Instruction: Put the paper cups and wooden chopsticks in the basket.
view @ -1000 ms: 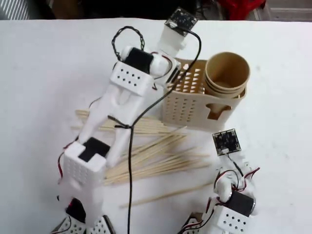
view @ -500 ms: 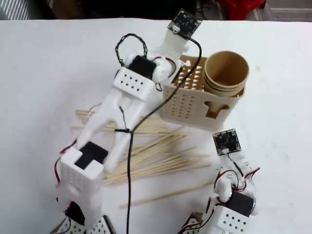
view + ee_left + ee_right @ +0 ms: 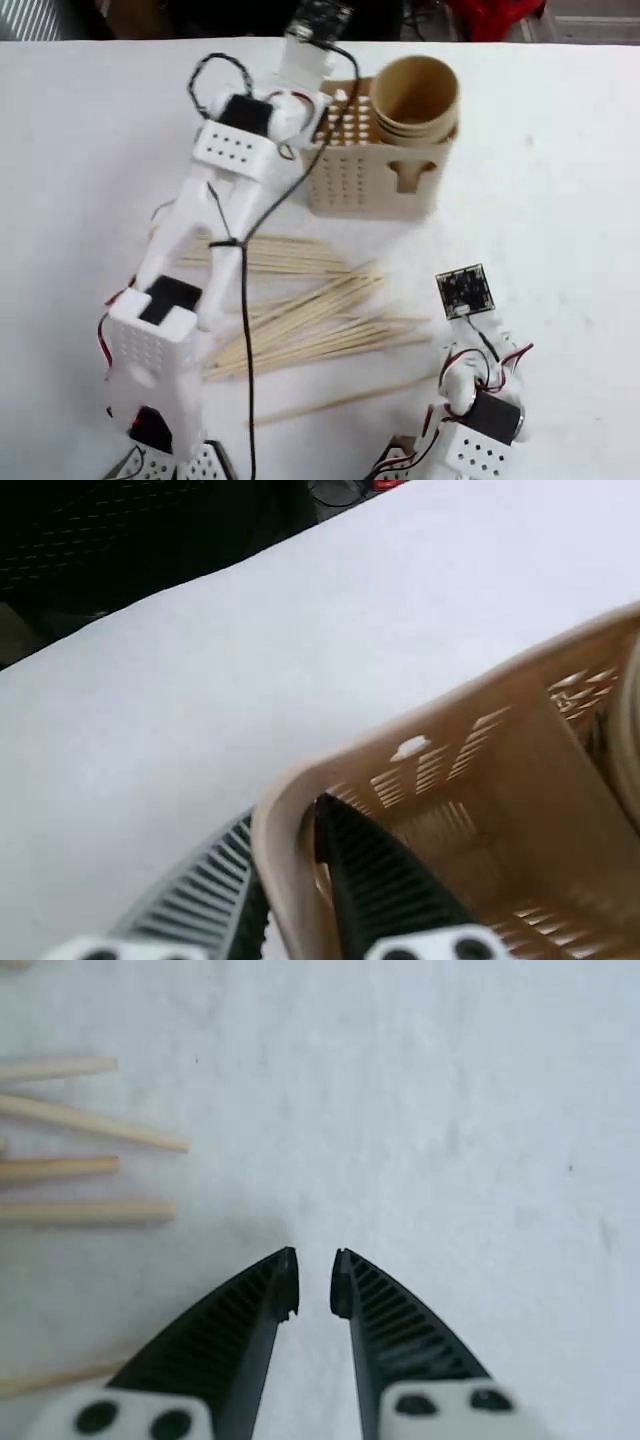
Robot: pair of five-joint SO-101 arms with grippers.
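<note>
In the high view, the left arm [image 3: 190, 270] was seen stretched from the lower left of the frame to the top centre. There the left gripper [image 3: 285, 820] was clamped on the wall of the basket [image 3: 365, 180], one finger inside and one outside. Wooden chopsticks [image 3: 300, 320] were scattered flat on the white table [image 3: 80, 120] at centre, below the basket. Stacked paper cups [image 3: 415, 95] were stood upright in the basket's right end. At lower right, the right gripper [image 3: 312, 1282] was pointed at the table, its fingers parted by a narrow gap with nothing held, chopstick ends lying nearby.
</note>
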